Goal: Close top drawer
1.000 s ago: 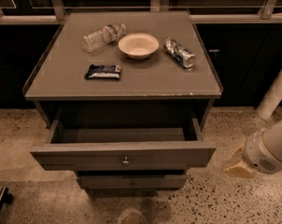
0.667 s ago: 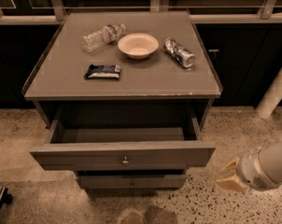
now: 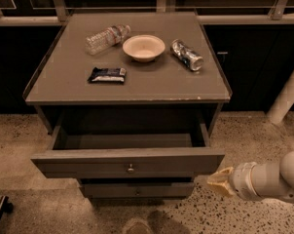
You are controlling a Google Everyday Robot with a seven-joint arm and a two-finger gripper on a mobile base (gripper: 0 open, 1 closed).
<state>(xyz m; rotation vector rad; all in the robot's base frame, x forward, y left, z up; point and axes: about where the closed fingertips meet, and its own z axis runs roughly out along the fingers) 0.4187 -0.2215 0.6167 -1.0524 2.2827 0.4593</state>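
The top drawer (image 3: 88,162) of the grey-brown cabinet stands pulled far out, its inside bare, with one small round metal knob (image 3: 130,168) at the centre of its flat front. My gripper (image 3: 219,181) is low at the right, just off the drawer front's right end and a little below it, pointing left toward the drawer. It touches nothing.
On the cabinet top (image 3: 59,82) lie a plastic bottle (image 3: 106,37), a white bowl (image 3: 143,48), a crushed can (image 3: 187,55) and a dark snack packet (image 3: 107,74). A narrower drawer (image 3: 137,189) sits below. A white post (image 3: 288,94) stands right. The floor is speckled.
My arm has come down and to the left, bringing the gripper from beside the cabinet's right to just off the drawer front's right end. The drawer has not moved.
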